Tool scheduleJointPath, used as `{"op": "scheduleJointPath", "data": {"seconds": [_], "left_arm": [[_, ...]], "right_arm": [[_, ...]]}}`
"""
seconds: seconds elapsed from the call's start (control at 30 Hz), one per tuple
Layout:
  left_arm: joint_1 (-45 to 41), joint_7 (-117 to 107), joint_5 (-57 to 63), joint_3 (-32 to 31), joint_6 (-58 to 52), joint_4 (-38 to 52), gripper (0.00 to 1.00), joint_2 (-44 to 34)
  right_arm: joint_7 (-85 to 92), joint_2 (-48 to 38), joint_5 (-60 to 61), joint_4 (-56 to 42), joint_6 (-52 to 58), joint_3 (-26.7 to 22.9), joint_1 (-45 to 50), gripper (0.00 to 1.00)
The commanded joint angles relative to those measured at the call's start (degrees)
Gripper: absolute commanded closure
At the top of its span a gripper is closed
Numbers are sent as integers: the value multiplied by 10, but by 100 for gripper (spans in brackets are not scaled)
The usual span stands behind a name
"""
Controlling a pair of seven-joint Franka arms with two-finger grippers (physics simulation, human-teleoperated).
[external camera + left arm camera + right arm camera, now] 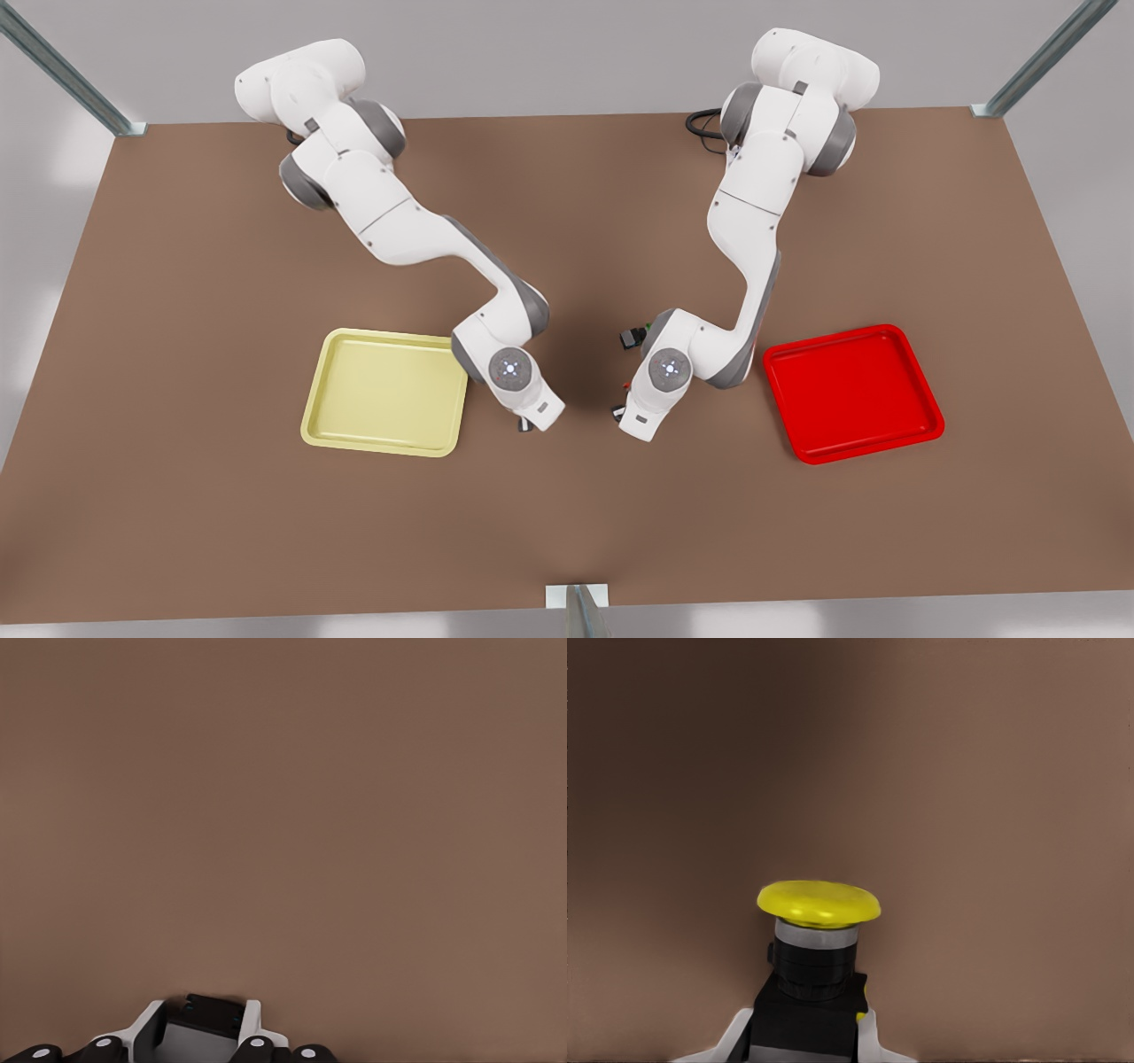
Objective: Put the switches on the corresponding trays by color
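My right gripper [804,1029] is shut on the dark body of the yellow switch [819,904]; its round cap points away from the fingers over bare table. In the front view this gripper [528,424] hangs low beside the near right corner of the pale yellow tray [386,391]. My left gripper [205,1029] is shut on a dark boxy switch body [213,1013] whose cap is hidden. It [618,413] sits left of the red tray [852,392], with a red speck just above it. A green-capped switch [633,337] lies on the table behind that arm.
The brown table [177,292] stretches wide on both sides of the trays. Metal frame posts stand at the far corners [992,108] and at the middle of the near edge [578,602]. The two wrists are about a hand's width apart.
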State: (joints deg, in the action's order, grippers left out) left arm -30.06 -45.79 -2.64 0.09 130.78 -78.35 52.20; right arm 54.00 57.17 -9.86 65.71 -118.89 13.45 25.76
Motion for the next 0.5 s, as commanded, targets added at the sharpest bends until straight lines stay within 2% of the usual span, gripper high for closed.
{"op": "scheduleJointPath", "data": {"seconds": [0.0, 0.03, 0.1, 0.17, 0.2, 0.33, 0.43, 0.47], "left_arm": [[0, 0, 1, 0, 0, 0, 43, 0], [-2, -1, 1, 0, -1, 0, 43, 1], [-3, -3, 0, 0, -4, 0, 51, 0], [-3, -4, -3, 0, -5, 2, 51, -1], [-3, -5, -3, 0, -5, 2, 51, 0], [-2, -1, -3, 0, -6, 2, 51, -3], [21, 11, 2, 0, -17, -13, 51, -37], [31, 32, 2, 0, -25, -29, 51, -54]], "right_arm": [[0, -2, -1, 2, 0, 0, 0, 50], [3, -21, -1, 23, 1, 0, -14, 50], [36, -72, 0, 100, -9, 1, -51, 50], [66, -123, -1, 167, -23, 1, -91, 50], [71, -164, -1, 234, -57, 5, -132, 50], [103, -280, -8, 409, -113, 18, -202, 50], [95, -329, -13, 507, -136, 33, -246, 50], [95, -338, -12, 544, -177, 33, -258, 39]]}}
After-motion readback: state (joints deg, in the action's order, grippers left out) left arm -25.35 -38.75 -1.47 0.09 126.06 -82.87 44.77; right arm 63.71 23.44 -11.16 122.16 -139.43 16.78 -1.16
